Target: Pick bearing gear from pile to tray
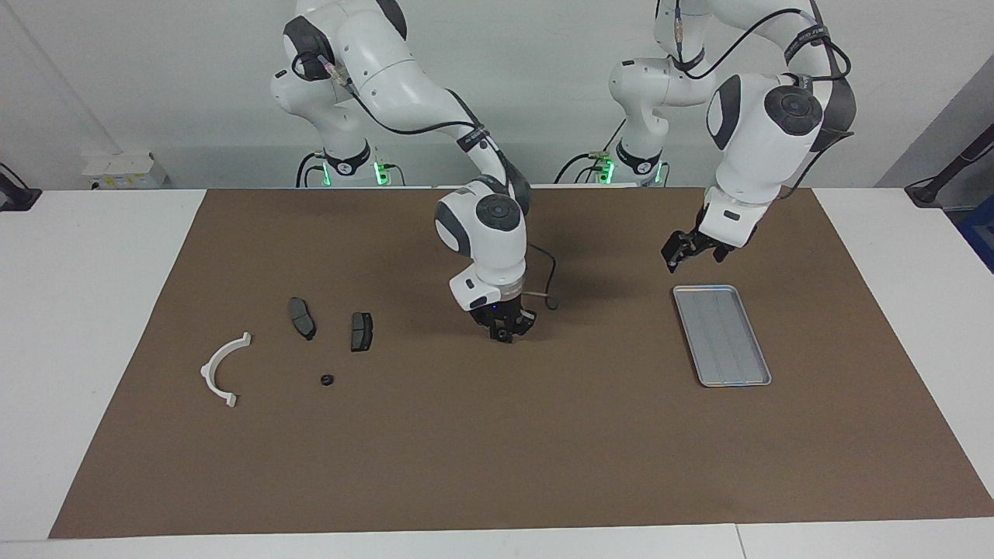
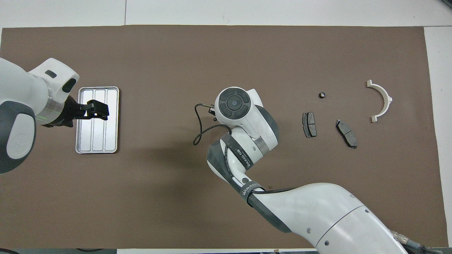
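The pile lies toward the right arm's end of the table: a white curved arc [image 1: 224,369] [image 2: 380,102], two dark brake pads [image 1: 301,317] [image 1: 361,331] and one small black ring, the bearing gear [image 1: 327,380] [image 2: 322,95], which lies farther from the robots than the pads. The silver tray [image 1: 722,376] [image 2: 97,146] has nothing in it. My right gripper [image 1: 509,334] points down low over the bare mat mid-table, between pile and tray. In the overhead view its own wrist hides it. My left gripper [image 1: 674,262] [image 2: 102,109] hangs open and empty over the tray's middle.
A brown mat [image 1: 497,450] covers most of the white table. The right arm's cable [image 1: 550,279] loops beside its wrist. Bare mat lies between the pile and the tray.
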Available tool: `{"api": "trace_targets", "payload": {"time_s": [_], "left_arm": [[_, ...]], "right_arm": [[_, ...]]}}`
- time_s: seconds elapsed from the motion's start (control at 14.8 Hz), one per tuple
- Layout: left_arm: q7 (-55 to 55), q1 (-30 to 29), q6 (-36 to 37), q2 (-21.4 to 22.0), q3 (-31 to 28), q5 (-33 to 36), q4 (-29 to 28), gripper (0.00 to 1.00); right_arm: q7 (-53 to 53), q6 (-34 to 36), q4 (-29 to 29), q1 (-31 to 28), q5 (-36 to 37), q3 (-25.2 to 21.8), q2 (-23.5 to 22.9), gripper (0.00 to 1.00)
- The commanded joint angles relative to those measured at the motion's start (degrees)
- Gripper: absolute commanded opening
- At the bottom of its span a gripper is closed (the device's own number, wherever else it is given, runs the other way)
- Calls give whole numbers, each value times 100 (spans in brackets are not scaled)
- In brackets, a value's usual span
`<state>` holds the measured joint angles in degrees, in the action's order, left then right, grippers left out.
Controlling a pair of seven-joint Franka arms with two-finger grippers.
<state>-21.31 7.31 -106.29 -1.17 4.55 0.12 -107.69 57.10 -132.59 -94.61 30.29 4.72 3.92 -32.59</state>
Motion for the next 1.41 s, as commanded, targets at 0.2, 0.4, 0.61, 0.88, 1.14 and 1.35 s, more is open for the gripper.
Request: {"api": "trace_targets", "payload": {"time_s": [0.2,0.4,0.61,0.88,1.14,1.35], "left_arm": [[-1065,674,-461,-322,-69,-56,73,100],[-1663,1166,-577,-576,-77,-65,239,100],[-2665,1754,-516,-1392,-86,-47,1072,100],[-3712,2467,-594,-2720,-95,-47,2224,100],[-4223,2679,-1429,-3028,-77,-143,1962,100],[-4224,2926,-1290,-3575,-183,-188,2437,100]], "right_arm": [[-1556,643,406,-872,38,38,217,100],[-3482,893,514,-1787,3,30,384,100],[-4958,841,514,-2412,91,21,385,100],[-5806,630,84,-2861,73,29,446,100],[-5939,331,-391,-2879,73,29,508,100],[-6000,322,-594,-2879,73,29,569,100]]}}
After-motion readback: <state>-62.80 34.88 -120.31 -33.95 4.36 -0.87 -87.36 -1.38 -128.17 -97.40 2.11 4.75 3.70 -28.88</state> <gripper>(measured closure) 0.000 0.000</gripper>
